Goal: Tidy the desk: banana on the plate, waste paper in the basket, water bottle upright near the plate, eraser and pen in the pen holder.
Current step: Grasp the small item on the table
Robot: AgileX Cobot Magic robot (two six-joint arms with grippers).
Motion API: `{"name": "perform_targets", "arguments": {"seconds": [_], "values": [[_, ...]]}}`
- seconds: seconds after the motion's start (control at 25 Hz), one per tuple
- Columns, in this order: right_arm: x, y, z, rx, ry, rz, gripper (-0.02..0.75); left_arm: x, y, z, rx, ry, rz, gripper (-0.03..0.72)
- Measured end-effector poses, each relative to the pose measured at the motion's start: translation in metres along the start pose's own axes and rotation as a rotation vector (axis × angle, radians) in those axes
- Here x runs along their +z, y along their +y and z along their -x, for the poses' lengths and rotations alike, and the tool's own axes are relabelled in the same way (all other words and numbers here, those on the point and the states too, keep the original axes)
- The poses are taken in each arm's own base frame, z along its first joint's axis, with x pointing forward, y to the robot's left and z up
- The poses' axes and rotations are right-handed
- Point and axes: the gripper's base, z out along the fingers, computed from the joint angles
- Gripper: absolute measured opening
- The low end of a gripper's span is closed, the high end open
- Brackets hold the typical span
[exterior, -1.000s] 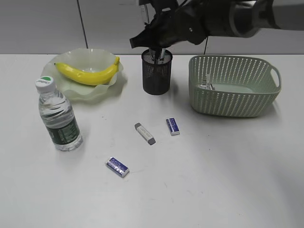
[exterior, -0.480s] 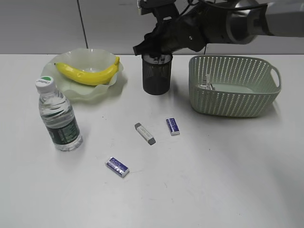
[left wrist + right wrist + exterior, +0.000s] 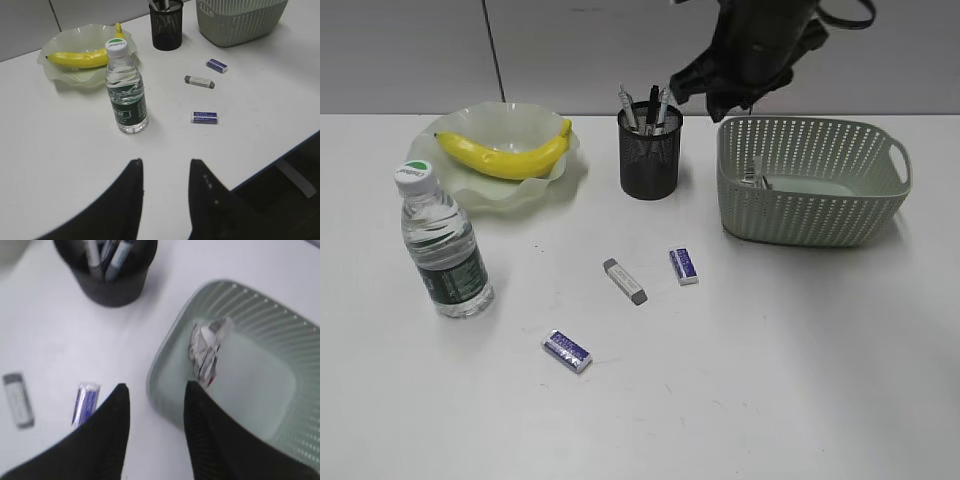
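The right gripper (image 3: 155,432), jaws apart and empty, has risen from the pen holder (image 3: 650,152) toward upper right; pens (image 3: 650,105) now stand inside. The left gripper (image 3: 165,195) hangs apart, empty.

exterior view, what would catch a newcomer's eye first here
The yellow banana in the ruffled green plate at the back left stands out most. Next comes the dark right gripper, empty with jaws apart, hanging above the gap between the black pen holder full of pens and the green basket. In front, three small erasers lie scattered on the white desk beside an upright water bottle.
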Motion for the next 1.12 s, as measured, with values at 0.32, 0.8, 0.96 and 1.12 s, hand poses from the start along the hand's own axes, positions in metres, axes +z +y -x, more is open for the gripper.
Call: {"name": "perform_targets", "arguments": {"seconds": [0.32,0.8,0.96,1.12], "values": [[-0.102,-0.008,-0.052,0.007,0.110,0.128,0.298,0.000,0.000,0.000,0.000,0.000,0.000,0.237],[-0.190,-0.032,-0.248,0.025,0.115,0.153,0.297,0.000,0.000,0.000,0.000,0.000,0.000,0.237],[-0.214,-0.039,-0.295,0.043,-0.035,0.162,0.297,0.000,0.000,0.000,0.000,0.000,0.000,0.237],[-0.238,-0.045,-0.324,0.033,-0.212,0.167,0.297,0.000,0.000,0.000,0.000,0.003,0.001,0.237]]}}
